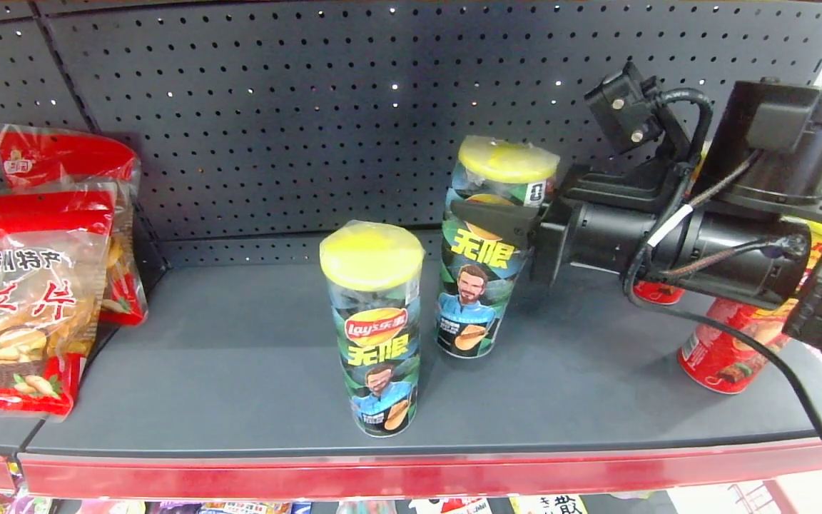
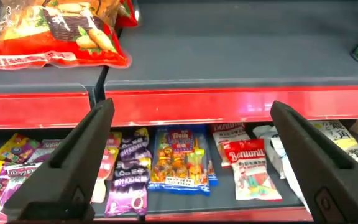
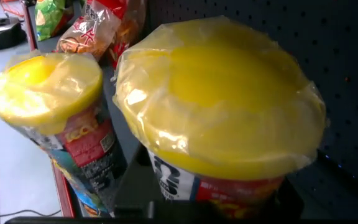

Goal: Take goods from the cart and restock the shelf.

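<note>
- Task's thing: the rear crisp can, yellow-lidded, is held at the dark shelf near the pegboard back wall. Its long axis is upright or nearly so. Whether its base bears fully on the shelf cannot be told.
- Right pincer: clamped on the rear crisp can just below the lid, with one finger crossing the can's front. The arm enters level from the robot's right, so the can's axis stands square to the line of approach.
- From the right wrist, the lid lies directly ahead.
- Front crisp can: a like can, upright, just beside the held one, toward the shelf's edge and the robot's left, apparently apart from it.
- Left pincer: fingers spread wide with nothing between them, low before the shelf's red lip, well apart from both cans. The right arm is therefore the nearer.
- Judgement: whether the can has yet to be set down stays open. Once it stands fully on the shelf, release and a straight draw-back rightward would follow, minding the red cans under the arm.
- Snack bags lie at the far left.
</note>
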